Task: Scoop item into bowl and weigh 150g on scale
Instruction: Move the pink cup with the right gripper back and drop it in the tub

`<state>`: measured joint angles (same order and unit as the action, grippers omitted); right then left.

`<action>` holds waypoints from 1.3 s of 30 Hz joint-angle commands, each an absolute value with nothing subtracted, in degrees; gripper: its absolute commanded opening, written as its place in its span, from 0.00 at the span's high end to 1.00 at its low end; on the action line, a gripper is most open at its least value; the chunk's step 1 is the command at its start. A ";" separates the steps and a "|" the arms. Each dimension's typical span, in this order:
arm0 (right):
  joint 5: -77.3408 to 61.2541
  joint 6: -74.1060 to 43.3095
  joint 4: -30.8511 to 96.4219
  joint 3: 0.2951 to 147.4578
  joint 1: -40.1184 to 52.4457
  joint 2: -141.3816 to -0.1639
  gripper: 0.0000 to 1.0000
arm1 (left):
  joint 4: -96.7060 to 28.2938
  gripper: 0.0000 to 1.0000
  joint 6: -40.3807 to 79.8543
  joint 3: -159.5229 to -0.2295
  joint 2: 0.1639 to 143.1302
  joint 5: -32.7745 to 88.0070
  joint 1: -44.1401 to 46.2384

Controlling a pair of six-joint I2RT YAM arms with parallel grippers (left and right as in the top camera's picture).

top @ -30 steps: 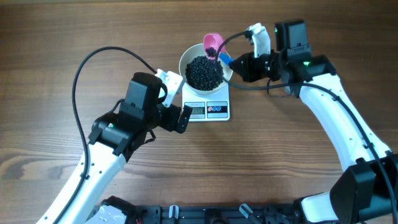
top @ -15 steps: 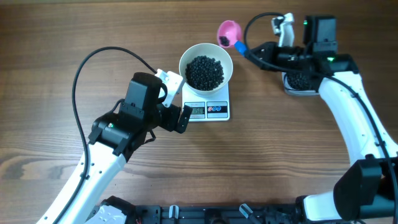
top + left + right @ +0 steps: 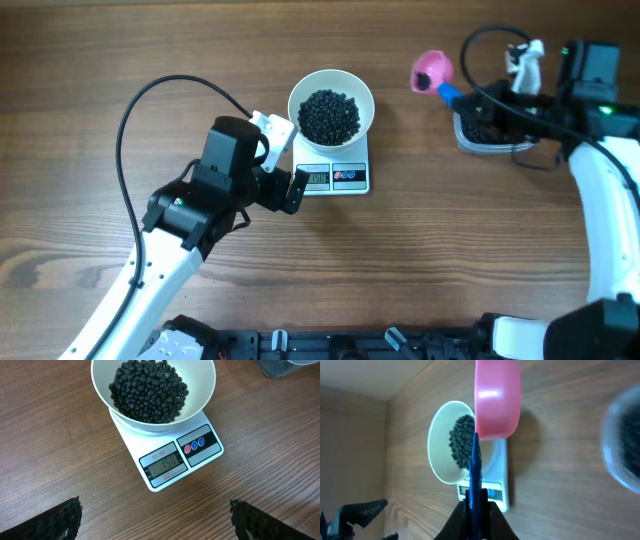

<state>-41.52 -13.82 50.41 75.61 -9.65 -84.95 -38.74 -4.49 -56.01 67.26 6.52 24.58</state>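
Scale (image 3: 172, 466) display reads 150; bowl (image 3: 202, 385) of pellets (image 3: 147, 390) sits on it.

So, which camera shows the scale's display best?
The left wrist view: the scale is close, its digits readable. Overhead shows the display tiny, unreadable. Right wrist view shows only part, behind the scoop handle.

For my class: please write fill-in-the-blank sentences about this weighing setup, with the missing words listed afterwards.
The white bowl of black pellets stands on the ____.
The display below it reads ____.
The right gripper is shut on the blue handle of a ____ scoop.
The jaws of the left gripper stand ____.
Missing words: scale; 150; pink; open.
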 commanded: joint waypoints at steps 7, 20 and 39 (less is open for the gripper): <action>-25.21 -8.97 59.61 76.05 -18.02 -82.02 0.96 | -38.59 0.00 -5.61 -57.01 67.51 6.59 24.25; -22.48 -12.47 56.82 76.05 -19.16 -86.85 0.96 | -38.59 0.00 -5.58 -57.01 67.51 6.59 24.25; -23.94 -13.72 56.77 76.05 -19.16 -91.42 0.55 | -38.59 0.00 -5.61 -57.01 67.51 6.59 24.25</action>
<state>-23.51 -13.50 56.75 75.61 -19.07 -91.02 -38.74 -4.49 -56.01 67.26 6.52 24.56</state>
